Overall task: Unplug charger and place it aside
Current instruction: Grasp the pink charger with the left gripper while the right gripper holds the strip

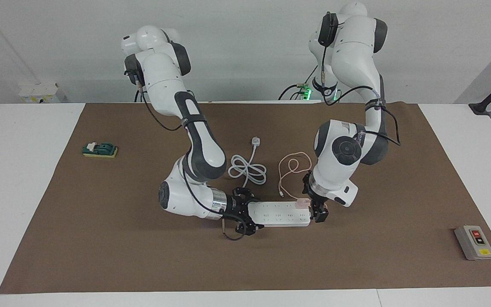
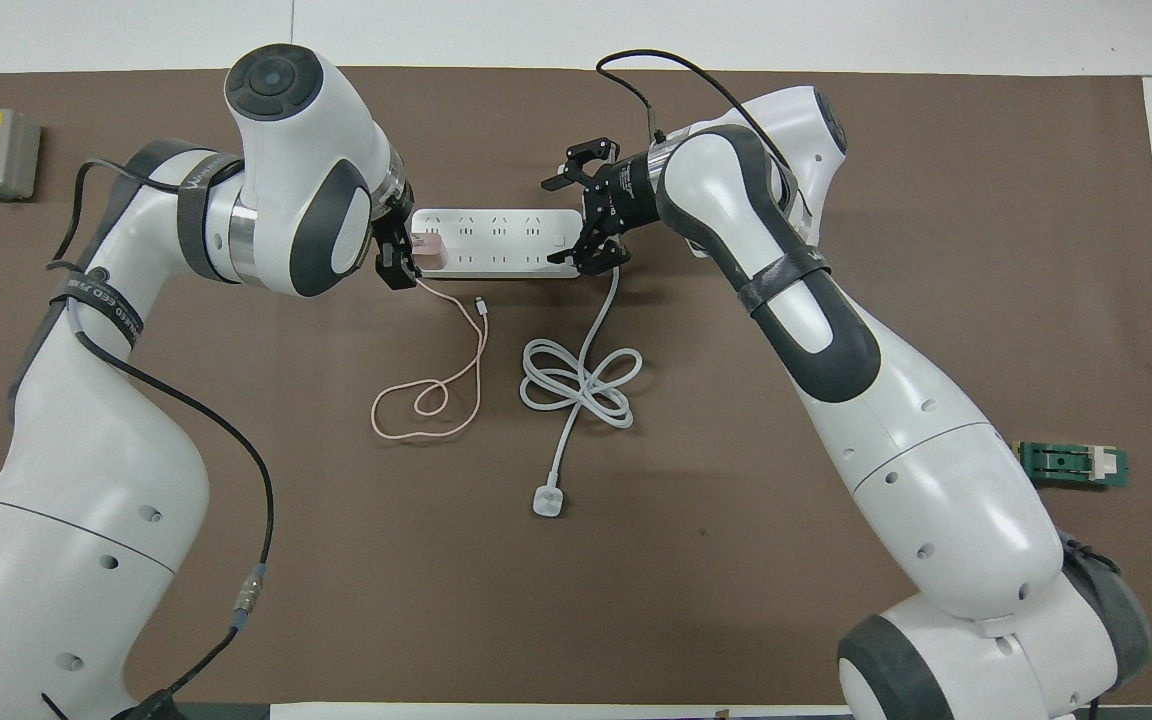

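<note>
Charger (image 1: pixel 301 203), a small pink cube, sits plugged into the white power strip (image 1: pixel 277 213) at the strip's end toward the left arm. Right tool (image 1: pixel 245 215) straddles the strip's other end, fingers spread wide. Left tool (image 1: pixel 317 209) is against the charger with fingers spread, not clenched. Overhead view shows the pink cable (image 2: pixel 436 390) looping nearer the robots, beside the coiled white cord (image 2: pixel 576 385).
</note>
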`<state>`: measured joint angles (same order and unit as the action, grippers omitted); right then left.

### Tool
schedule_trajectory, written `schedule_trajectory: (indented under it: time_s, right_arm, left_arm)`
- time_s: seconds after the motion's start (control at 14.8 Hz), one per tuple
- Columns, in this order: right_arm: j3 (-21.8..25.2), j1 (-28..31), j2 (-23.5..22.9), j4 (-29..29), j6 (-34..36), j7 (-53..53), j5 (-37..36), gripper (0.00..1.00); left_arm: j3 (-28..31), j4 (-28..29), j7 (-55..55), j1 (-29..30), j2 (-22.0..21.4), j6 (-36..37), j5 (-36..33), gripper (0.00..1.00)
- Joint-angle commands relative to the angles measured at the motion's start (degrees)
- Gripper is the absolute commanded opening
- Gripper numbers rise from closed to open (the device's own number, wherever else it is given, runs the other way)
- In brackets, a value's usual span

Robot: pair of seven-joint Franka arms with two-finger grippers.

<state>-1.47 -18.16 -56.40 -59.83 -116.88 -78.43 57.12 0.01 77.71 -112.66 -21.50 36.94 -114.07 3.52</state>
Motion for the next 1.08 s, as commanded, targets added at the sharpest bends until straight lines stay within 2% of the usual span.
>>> schedule_trajectory:
  time_s: [0.0,0.14,0.27,0.47,0.54,0.61,0.74,0.81,0.88,1.02]
  right_arm:
    - [-0.11,-0.38,-2.31,2.79,-0.45,-1.2,0.71,1.0]
    - [-0.11,-0.56,-2.66,2.71,-0.28,-1.2,0.8,1.0]
    - [-0.11,-0.82,-2.57,2.44,0.16,-1.29,0.8,1.0]
    - [-0.11,-0.91,-2.49,2.35,0.43,-1.29,1.5,1.0]
    - [-0.11,-1.69,-2.49,2.27,0.17,-1.29,1.41,1.0]
    - [-0.11,-2.05,-2.4,2.09,0.17,-1.29,1.33,1.0]
    - [-0.11,-2.05,-2.22,1.39,-0.18,-1.12,1.15,1.0]
    - [-0.11,-2.05,-2.22,1.21,-0.19,-0.42,1.15,1.0]
    - [-0.11,-1.97,-2.22,0.95,0.34,0.37,1.32,1.0]
    - [-0.03,-1.7,-2.83,1.21,-0.44,0.73,0.89,1.0]
  left_arm:
    - [0.78,0.95,-0.63,-1.09,0.06,-1.41,0.26,1.0]
    - [0.87,1.04,-0.54,-1.18,0.06,-1.41,0.17,0.98]
    - [0.78,1.48,-0.46,-1.18,-0.03,-1.59,0.17,0.9]
    - [0.87,1.83,-0.02,-1.7,-0.03,-2.03,0.08,0.57]
    - [0.87,1.83,0.07,-1.79,-0.03,-2.29,0.08,0.48]
    - [0.87,1.92,0.07,-1.79,-0.03,-2.29,0.08,0.44]
    - [0.86,2.53,0.16,-1.79,-0.21,-2.73,-0.01,0.43]
    - [0.87,2.54,0.25,-1.79,-0.21,-2.82,-0.01,0.37]
    - [0.87,2.62,0.42,-1.79,-0.21,-2.91,-0.01,0.28]
    - [0.86,2.71,0.95,-1.79,-0.21,-3.17,-0.01,0.03]
